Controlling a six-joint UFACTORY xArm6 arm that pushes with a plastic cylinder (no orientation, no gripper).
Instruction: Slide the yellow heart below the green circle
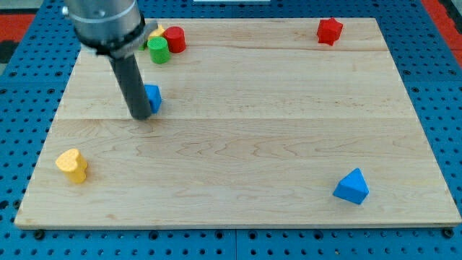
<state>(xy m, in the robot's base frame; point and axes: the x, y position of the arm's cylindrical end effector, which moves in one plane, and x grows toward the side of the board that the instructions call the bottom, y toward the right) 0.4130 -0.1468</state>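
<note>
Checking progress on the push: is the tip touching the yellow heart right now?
No: my tip rests beside a blue block near the view's upper left, while the yellow heart sits apart at the lower left.

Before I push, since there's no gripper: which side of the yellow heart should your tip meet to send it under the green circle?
Its lower-left side. The yellow heart lies down-left of the green circle; my tip is beside a blue block.

yellow heart (pixel 71 165) at bench (pixel 253 137) bottom-left corner. green circle (pixel 159 50) near top-left corner, red block (pixel 175 39) touching its right. My tip (pixel 140 115) below them, against blue block (pixel 152 97)'s left. Red star (pixel 329 30) top-right corner, blue triangle (pixel 351 186) bottom-right.
</note>
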